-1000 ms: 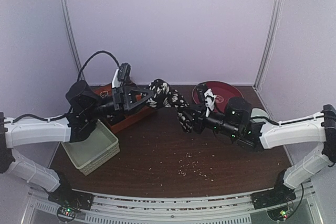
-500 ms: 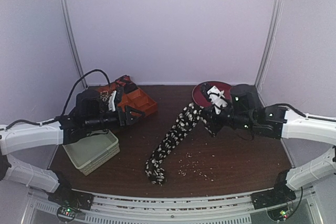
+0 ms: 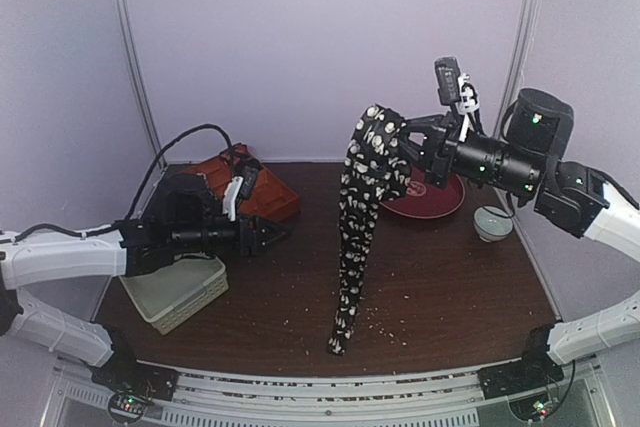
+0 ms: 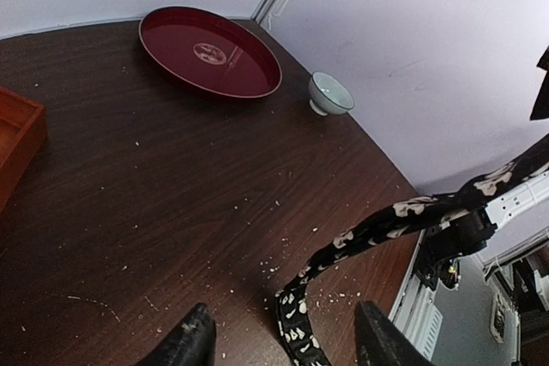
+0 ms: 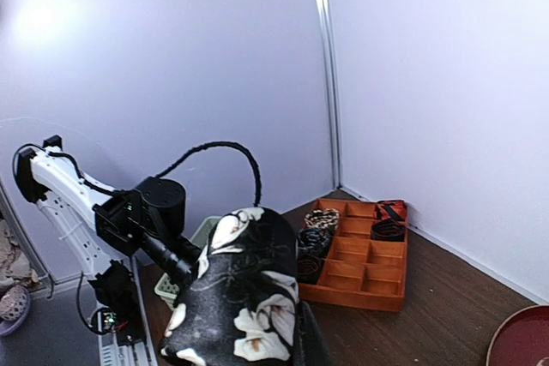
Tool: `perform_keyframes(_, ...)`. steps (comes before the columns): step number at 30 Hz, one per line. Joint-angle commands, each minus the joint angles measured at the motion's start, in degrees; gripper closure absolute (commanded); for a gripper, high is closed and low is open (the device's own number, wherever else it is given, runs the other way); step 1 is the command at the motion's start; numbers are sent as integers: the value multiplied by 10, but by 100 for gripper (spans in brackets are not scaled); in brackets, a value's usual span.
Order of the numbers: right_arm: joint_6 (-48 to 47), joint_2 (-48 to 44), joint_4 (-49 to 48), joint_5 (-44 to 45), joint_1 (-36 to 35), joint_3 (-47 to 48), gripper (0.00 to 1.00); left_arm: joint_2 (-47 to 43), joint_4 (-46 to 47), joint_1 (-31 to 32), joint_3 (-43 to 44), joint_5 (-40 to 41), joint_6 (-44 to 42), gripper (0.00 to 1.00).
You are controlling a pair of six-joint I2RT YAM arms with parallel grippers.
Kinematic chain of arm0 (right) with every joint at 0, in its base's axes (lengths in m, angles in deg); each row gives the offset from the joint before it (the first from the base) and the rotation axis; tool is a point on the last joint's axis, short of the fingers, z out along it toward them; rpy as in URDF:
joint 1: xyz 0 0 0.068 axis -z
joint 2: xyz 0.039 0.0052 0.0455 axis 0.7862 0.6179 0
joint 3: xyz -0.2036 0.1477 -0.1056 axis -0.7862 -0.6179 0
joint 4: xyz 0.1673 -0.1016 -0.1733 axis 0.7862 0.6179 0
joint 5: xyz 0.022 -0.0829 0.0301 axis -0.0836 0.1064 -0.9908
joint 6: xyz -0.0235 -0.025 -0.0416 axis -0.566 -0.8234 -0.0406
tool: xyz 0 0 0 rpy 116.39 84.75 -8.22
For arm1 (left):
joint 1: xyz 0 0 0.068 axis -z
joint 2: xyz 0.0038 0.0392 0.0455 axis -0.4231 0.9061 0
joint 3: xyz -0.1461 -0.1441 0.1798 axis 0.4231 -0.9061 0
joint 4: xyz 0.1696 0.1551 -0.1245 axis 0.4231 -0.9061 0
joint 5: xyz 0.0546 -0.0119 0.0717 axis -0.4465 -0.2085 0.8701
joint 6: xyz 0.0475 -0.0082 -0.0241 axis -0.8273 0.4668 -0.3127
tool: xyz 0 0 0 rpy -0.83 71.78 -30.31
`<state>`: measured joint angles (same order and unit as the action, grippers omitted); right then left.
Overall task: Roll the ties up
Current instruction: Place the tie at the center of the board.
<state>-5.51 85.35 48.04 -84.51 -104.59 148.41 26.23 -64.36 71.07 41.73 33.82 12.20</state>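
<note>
In the right wrist view, the bunched tie (image 3: 352, 232) mostly hides the right end effector (image 3: 405, 152) gripping it.

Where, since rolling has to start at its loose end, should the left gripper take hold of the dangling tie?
Grip the tie near its lowest end, just above the table. It hangs almost straight from the shut right gripper, leaving that end free. Probably bring the open left gripper in from its own side, jaws across the narrow width.
</note>
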Motion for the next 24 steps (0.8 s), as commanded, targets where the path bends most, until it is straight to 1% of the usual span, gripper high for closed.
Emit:
perform_keyframes(1, 76, 4, -100, -85, -5, 21, 100, 4, 39, 30, -5, 12, -36, 44)
perform_keyframes(4, 123, 12, -170, -117, -10, 34, 100, -4, 44, 46, -15, 26, -29, 44)
perform_keyframes(6, 142, 14, -218, -122, -15, 38, 100, -12, 49, 52, -26, 35, -24, 44)
perform_keyframes(7, 140, 14, -213, -111, -15, 43, 100, -14, 47, 55, -32, 45, -21, 45)
perform_keyframes(9, 104, 11, -156, -53, -15, 62, 100, -11, 39, 61, -41, 69, -12, 45)
perform_keyframes(10, 86, 4, -126, 6, -15, 62, 100, -7, 35, 63, -47, 75, -7, 46)
perform_keyframes(14, 33, -44, -46, 197, -14, 5, 100, 16, 34, 78, -58, 91, 16, 47)
perform_keyframes(17, 25, -70, 40, 359, -12, -31, 100, 39, 35, 95, -52, 96, 23, 48)
perform_keyframes(19, 23, -73, 102, 443, 1, -52, 100, 57, 33, 109, -43, 107, 26, 49)
perform_keyframes(21, 21, -64, 149, 474, 31, -77, 100, 80, 29, 121, -30, 119, 31, 49)
perform_keyframes(24, 35, -51, 187, 456, 87, -118, 100, 119, 30, 134, -8, 123, 36, 50)
